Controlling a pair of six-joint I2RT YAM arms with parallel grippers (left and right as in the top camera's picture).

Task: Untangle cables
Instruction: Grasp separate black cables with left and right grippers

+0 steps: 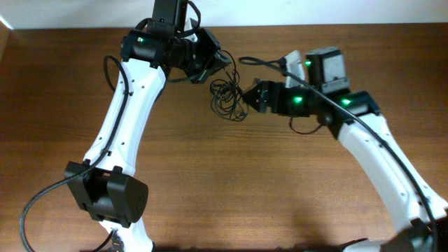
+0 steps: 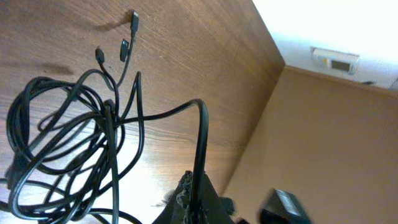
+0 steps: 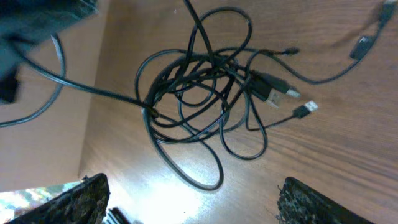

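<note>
The cables (image 1: 227, 98) hang as a knot of thin black loops above the wooden table between the two arms. My left gripper (image 1: 222, 61) is shut on one cable strand (image 2: 200, 137), which rises from its closed tips (image 2: 196, 198) and arches over to the tangle (image 2: 68, 149). Small plug ends (image 2: 124, 50) hang above the wood beyond the knot. My right gripper (image 1: 248, 96) stands open just right of the knot. Its fingers (image 3: 74, 202) are wide apart with bare wood between them. The nearest loop (image 3: 205, 177) lies just ahead of them. Silvery USB plugs (image 3: 280, 94) stick out to the right.
A dark boxy device (image 1: 327, 66) and a pale object (image 1: 294, 63) at the back right are part of the right arm. The table's far edge (image 1: 315, 26) meets a light wall. Thicker arm wiring (image 1: 42, 199) loops at the left base.
</note>
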